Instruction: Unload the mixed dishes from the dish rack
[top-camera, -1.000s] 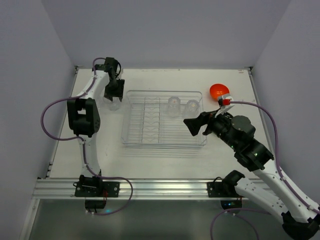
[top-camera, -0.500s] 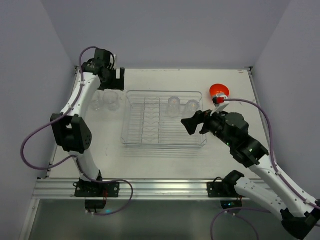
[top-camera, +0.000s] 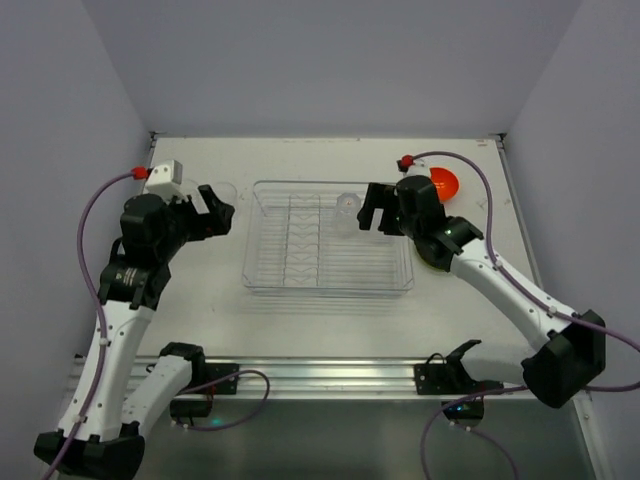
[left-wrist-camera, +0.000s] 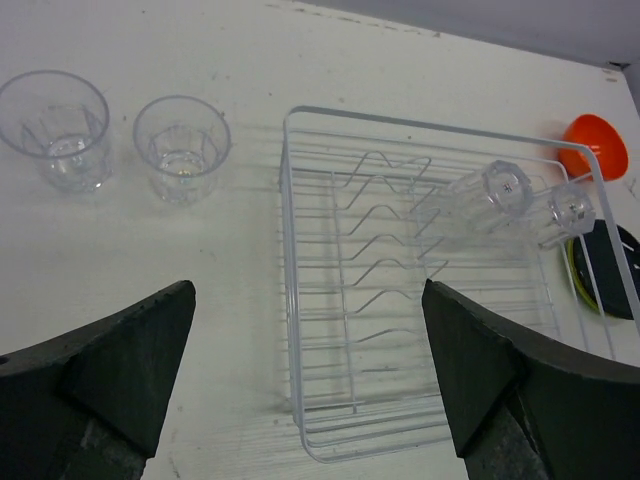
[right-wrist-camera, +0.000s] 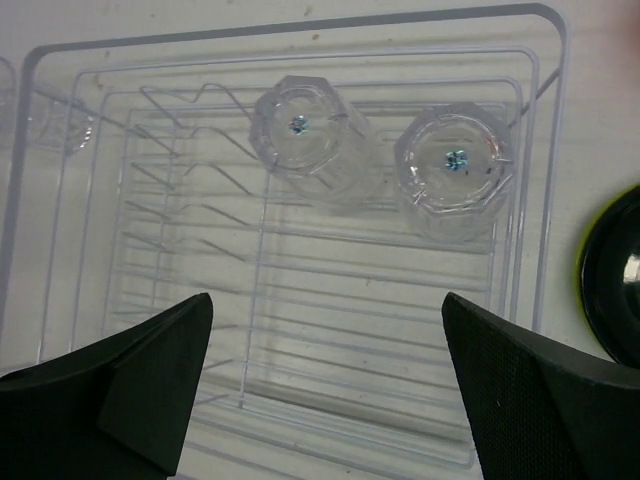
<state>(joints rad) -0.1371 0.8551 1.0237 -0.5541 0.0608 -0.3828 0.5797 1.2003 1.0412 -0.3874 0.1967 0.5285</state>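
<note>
Top view: right gripper (top-camera: 375, 208) over far right end of dish rack (top-camera: 300, 255), left gripper (top-camera: 212, 208) off its left side. Left wrist: jaws spread, empty; two tumblers (left-wrist-camera: 182, 148) stand on table (left-wrist-camera: 150, 260) beside rack. Right wrist: jaws spread above two upturned tumblers (right-wrist-camera: 455, 165) in rack; step judged a reach for one, next descend and straddle it

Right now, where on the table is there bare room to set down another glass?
Widest: the table strip between the dish rack and the near metal rail. Another runs behind the rack along the far edge. Crowded: left of the rack, two tumblers; right of it, stacked plates and the orange bowl.
</note>
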